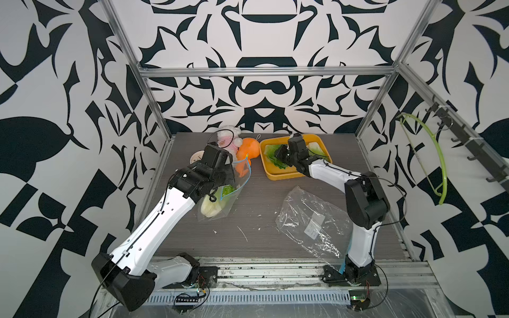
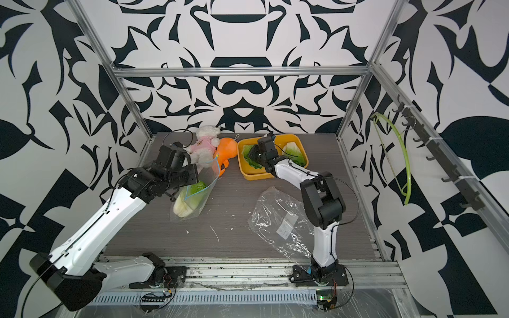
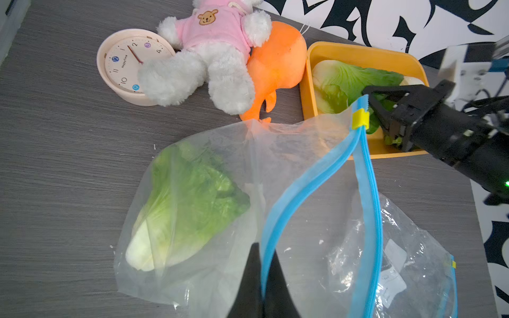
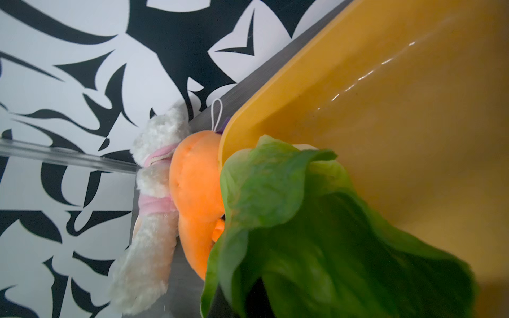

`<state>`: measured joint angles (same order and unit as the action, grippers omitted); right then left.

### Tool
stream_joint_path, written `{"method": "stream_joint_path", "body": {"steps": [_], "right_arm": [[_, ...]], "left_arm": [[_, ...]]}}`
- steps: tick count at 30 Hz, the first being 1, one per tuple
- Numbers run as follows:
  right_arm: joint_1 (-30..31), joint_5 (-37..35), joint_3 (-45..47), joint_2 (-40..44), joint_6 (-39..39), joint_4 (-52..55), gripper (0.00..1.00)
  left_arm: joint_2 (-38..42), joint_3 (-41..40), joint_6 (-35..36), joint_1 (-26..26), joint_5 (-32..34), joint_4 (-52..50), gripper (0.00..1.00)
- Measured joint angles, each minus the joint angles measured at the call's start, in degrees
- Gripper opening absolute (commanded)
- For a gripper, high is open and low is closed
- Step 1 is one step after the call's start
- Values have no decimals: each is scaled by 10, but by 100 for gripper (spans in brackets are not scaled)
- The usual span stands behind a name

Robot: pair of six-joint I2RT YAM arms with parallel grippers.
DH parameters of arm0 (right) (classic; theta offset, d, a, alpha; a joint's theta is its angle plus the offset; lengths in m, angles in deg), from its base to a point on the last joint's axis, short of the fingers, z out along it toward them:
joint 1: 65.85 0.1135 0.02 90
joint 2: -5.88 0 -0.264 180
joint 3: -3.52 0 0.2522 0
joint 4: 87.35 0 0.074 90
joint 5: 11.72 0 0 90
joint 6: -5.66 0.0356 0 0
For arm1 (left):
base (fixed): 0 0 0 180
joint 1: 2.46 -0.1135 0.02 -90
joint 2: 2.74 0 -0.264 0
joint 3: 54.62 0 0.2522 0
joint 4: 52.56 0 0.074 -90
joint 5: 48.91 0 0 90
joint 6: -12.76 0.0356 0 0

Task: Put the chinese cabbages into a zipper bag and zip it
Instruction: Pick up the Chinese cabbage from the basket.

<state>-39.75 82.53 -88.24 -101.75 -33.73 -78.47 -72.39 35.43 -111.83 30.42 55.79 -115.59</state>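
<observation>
The clear zipper bag [image 3: 237,170] with a blue zip rim lies at the table's left, with one chinese cabbage [image 3: 187,203] inside it. My left gripper [image 3: 263,275] is shut on the blue rim and holds the mouth up and open; the yellow slider [image 3: 360,118] sits at the far end. In both top views the bag [image 1: 220,203] [image 2: 192,203] hangs from that gripper [image 1: 234,168]. My right gripper [image 1: 281,155] [image 3: 385,113] is inside the yellow tray [image 1: 281,176], shut on the green leaves of a cabbage [image 4: 303,234]. Another cabbage [image 1: 314,148] lies in the tray beside it.
An orange plush toy [image 1: 248,151], a white bear in a pink shirt [image 1: 228,137] and a round clock [image 1: 197,158] crowd the back left, next to the tray. A second crumpled clear bag [image 1: 311,220] lies front right. A green hanger [image 1: 438,154] hangs on the right wall.
</observation>
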Motion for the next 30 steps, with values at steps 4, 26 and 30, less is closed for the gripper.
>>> {"method": "stream_joint_path", "body": {"steps": [4,26,30], "right_arm": [[-9,22,45,93,-16,17,0],[-35,118,89,462,-192,409,0],[-35,147,48,467,-219,479,0]], "left_arm": [[-17,10,-2,8,-6,-7,0],[-78,-25,-50,130,16,65,0],[-80,-37,-63,138,9,85,0]]}}
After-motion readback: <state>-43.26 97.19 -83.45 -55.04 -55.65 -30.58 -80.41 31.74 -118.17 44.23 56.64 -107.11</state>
